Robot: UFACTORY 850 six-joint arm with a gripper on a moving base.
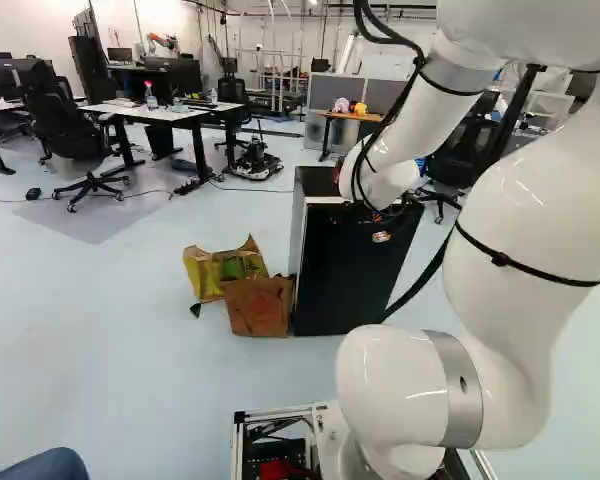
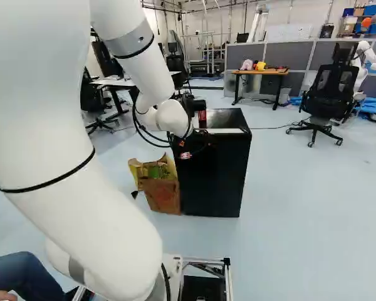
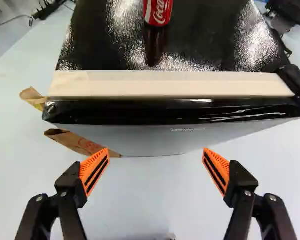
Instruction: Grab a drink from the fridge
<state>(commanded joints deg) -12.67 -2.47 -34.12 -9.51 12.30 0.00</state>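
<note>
A red metal can (image 3: 158, 11) is standing on the boxy black fridge (image 2: 222, 179), behind its near edge. The black gripper (image 2: 193, 144) is holding its orange-padded fingers apart.

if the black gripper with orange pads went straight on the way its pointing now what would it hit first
Most likely the upper front edge of the black, box-shaped fridge, straight ahead of the gripper. Depth is unclear, so it might instead slip past the front toward the pale floor.

White script lettering on the red can (image 3: 155, 14), tiny illegible print on the fridge front (image 3: 155, 141).
</note>
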